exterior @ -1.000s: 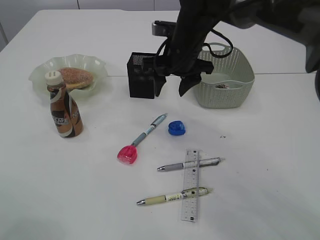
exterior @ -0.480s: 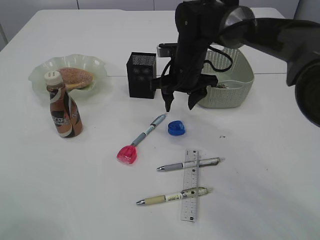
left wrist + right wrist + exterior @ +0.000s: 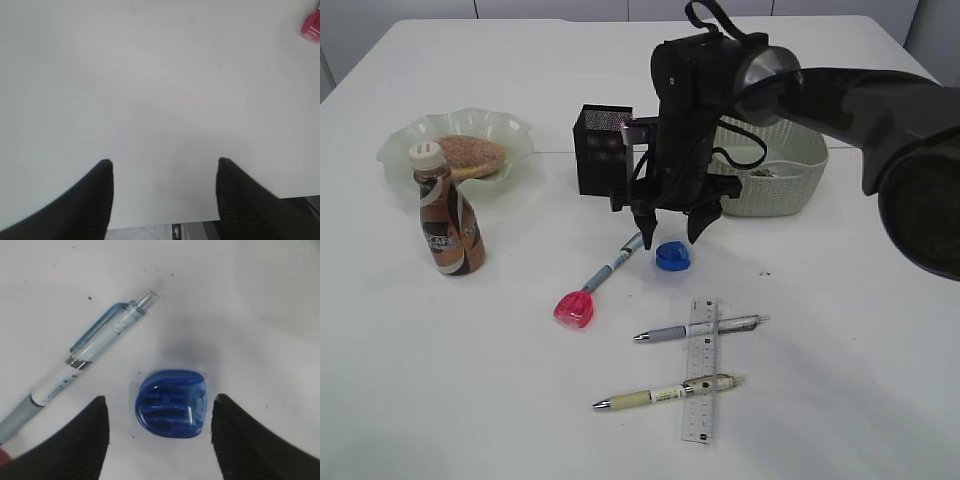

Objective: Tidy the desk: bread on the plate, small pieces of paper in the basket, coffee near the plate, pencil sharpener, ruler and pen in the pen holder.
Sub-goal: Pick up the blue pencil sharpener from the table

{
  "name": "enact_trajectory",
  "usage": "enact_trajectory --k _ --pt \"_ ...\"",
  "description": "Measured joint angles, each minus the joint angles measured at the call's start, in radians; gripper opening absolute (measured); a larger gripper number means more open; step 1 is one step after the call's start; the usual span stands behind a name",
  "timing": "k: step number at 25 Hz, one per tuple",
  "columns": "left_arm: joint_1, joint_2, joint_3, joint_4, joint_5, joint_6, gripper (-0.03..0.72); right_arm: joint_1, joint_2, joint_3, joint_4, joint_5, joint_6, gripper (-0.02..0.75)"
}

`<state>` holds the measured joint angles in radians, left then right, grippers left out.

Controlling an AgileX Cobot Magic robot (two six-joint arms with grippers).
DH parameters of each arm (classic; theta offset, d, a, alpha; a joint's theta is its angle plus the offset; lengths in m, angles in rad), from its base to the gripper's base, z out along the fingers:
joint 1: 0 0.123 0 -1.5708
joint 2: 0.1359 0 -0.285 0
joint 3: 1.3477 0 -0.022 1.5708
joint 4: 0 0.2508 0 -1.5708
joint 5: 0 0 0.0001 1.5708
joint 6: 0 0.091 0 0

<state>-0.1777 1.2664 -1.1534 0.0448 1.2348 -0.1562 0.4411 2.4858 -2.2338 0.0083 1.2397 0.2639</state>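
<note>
White laminate covers the desk (image 3: 440, 400), with a thin seam line running across it behind the plate (image 3: 400, 140) and the basket (image 3: 790, 170). Pale wall panels edge the far side of the room. The bread (image 3: 472, 155) lies on the ruffled green plate, and the coffee (image 3: 447, 212) stands just in front of that plate, upright. The black mesh pen holder (image 3: 601, 150) sits left of the sage basket, which holds what looks like a small scrap of paper, though it is too small to be sure.

The right gripper (image 3: 670, 228) hangs directly over the blue pencil sharpener (image 3: 171, 404), its fingers (image 3: 95, 440) spread apart on either side and clamped on nothing; whether the tips touch the desk I cannot tell. A blue-clipped pen (image 3: 85, 355) lies just left of the sharpener, its near end against a pink sharpener (image 3: 574, 310). Nearer the front, two more pens (image 3: 700, 327) lie across the clear ruler (image 3: 701, 375).

The left gripper (image 3: 162, 167) is also spread wide and empty, over bare desk near the front edge, well apart from the task's things.
</note>
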Motion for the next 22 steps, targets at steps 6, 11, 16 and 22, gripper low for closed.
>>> enact_trajectory --k 6,11,16,22 --pt "0.0 0.0 0.0 0.0 0.0 0.0 0.465 0.0 0.007 0.0 -0.023 -0.002 0.002 0.475" --pt "0.0 0.0 0.0 0.0 0.0 0.0 0.46 0.002 0.007 0.0 -0.023 -0.002 0.004 0.475" --pt "0.0 0.0 0.0 0.0 0.0 0.0 0.459 0.002 0.011 0.0 -0.027 -0.004 0.004 0.475" --pt "0.0 0.0 0.0 0.0 0.0 0.0 0.459 0.002 0.039 0.0 -0.033 -0.004 0.004 0.475"
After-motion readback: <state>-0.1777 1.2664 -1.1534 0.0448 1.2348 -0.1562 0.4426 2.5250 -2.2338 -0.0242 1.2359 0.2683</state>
